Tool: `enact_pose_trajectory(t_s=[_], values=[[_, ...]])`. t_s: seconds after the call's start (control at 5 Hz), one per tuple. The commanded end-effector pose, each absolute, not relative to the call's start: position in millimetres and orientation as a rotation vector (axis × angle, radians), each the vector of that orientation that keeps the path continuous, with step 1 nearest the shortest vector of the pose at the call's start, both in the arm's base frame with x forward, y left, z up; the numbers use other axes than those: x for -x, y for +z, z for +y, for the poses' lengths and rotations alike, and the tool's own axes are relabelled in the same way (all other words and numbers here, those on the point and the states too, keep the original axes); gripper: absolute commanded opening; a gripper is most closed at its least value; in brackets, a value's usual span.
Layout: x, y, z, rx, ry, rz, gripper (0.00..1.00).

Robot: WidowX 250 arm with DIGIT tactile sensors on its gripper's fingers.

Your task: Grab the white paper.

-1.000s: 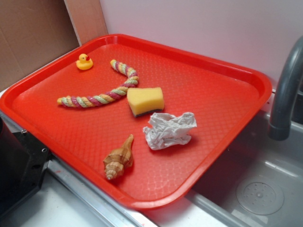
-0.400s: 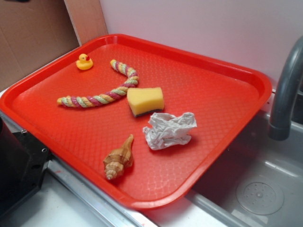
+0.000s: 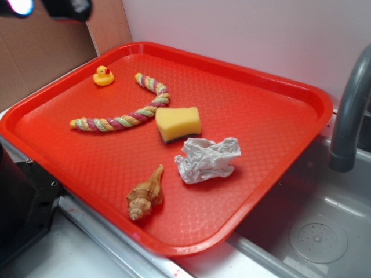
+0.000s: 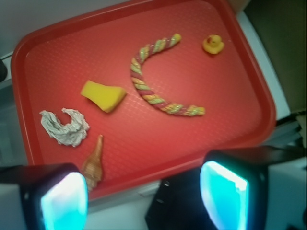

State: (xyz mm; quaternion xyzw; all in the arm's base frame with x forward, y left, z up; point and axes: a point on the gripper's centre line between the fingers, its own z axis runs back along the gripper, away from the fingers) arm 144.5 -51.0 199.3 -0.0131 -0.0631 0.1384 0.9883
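Observation:
The white paper, a crumpled creased wad, lies on the red tray just right of the yellow sponge. From the wrist camera the white paper shows at the left of the tray. My gripper hangs high above the tray's near edge, open, with nothing between its glowing pads. In the exterior view only a dark piece of the gripper shows at the top left corner, far from the paper.
On the tray also lie a brown seashell, a striped rope and a small yellow duck. A grey faucet and sink stand right of the tray. A black block sits at the front left.
The gripper has come into the exterior view at the top left corner. The things on the tray have not moved.

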Motion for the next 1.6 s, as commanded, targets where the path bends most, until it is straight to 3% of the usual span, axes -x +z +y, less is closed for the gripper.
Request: enact_pose_trajectory(t_s=[0.0, 0.4, 1.0, 1.2, 1.4], values=[[-172.8, 168.0, -100.2, 0.045, 0.296, -0.194, 1.00], [-197.3, 111.1, -132.8, 0.081, 0.361, -0.193, 1.00], [-206.8, 29.6, -162.9, 0.136, 0.251, -0.055, 1.00], [-210.4, 18.9, -162.4, 0.119, 0.249, -0.035, 1.00], [-210.4, 16.1, -159.2, 0.111, 0.275, -0.053, 0.00]])
